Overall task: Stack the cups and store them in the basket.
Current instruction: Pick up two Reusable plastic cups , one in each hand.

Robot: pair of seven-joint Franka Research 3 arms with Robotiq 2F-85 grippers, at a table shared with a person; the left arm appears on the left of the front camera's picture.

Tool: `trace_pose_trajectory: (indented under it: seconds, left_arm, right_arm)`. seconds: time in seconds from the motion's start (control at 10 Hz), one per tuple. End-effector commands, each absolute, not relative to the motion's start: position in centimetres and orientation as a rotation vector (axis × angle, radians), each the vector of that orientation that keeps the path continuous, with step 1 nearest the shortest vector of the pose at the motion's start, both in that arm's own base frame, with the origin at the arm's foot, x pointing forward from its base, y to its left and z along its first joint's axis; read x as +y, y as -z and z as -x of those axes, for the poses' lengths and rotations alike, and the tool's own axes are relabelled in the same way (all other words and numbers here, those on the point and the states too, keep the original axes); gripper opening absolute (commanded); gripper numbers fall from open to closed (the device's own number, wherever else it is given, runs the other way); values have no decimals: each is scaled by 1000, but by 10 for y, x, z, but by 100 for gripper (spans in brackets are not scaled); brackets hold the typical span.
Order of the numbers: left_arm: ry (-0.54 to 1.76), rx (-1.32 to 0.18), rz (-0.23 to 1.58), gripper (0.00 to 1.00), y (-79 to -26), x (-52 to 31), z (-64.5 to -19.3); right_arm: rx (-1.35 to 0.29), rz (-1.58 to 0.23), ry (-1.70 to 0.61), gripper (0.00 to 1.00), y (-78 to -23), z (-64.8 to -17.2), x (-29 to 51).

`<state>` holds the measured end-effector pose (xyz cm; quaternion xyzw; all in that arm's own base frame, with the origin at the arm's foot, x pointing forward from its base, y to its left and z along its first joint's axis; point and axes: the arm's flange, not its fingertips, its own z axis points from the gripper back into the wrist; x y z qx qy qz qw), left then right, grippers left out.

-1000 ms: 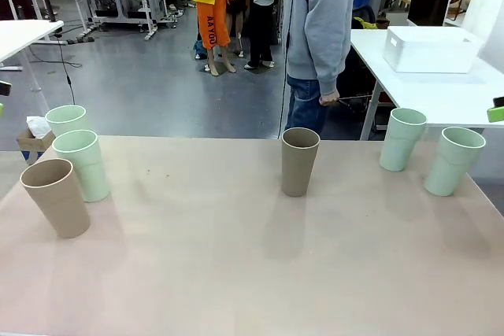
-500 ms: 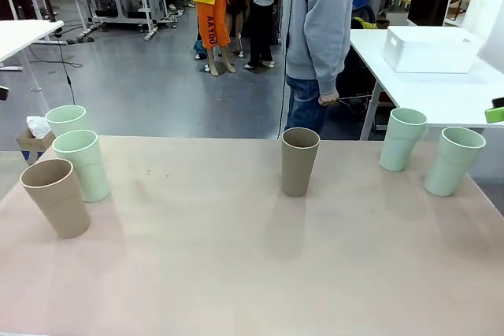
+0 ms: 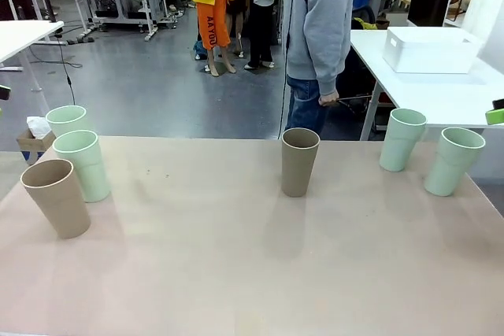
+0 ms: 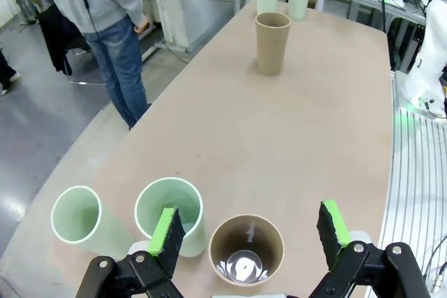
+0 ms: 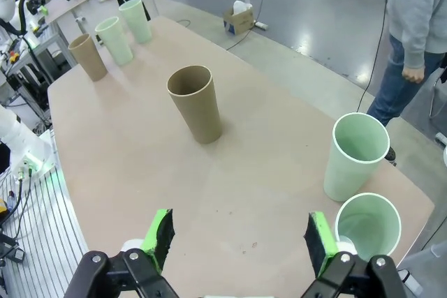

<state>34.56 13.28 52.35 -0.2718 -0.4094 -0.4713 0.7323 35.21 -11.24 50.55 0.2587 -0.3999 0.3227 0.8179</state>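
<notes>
A: How does the left gripper (image 4: pixel 249 227) stand?
B: Its jaws are spread wide, over the brown cup (image 4: pixel 246 250). One mint cup (image 4: pixel 171 209) is just beside a pad, so it should go down straight and close slowly.
A: And the right gripper (image 5: pixel 238 232)?
B: Also spread and holding nothing, near the right cups (image 5: pixel 356 155). The basket (image 3: pixel 431 53) stands well apart, on the side table (image 3: pixel 441 94).

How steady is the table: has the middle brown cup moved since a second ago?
No. The brown cup keeps its place on the table.
</notes>
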Motion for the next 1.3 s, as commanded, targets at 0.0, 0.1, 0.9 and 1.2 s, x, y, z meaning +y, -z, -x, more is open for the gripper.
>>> trace_pose_trajectory:
  seconds: [0.0,0.1,0.9,1.2]
  left_arm:
    - [1056,-926,604,100,-525,134,-347]
    - [1056,-926,604,100,-525,134,-347]
    - [1056,-926,604,100,-525,134,-347]
    - [1056,-926,604,100,-525,134,-347]
  right_arm:
    - [-880,-560,-709,100,-507,-356,-114]
    - [-880,-560,-709,100,-507,-356,-114]
    - [-880,-560,-709,100,-507,-356,-114]
    - [-880,-560,-709,100,-507,-356,-114]
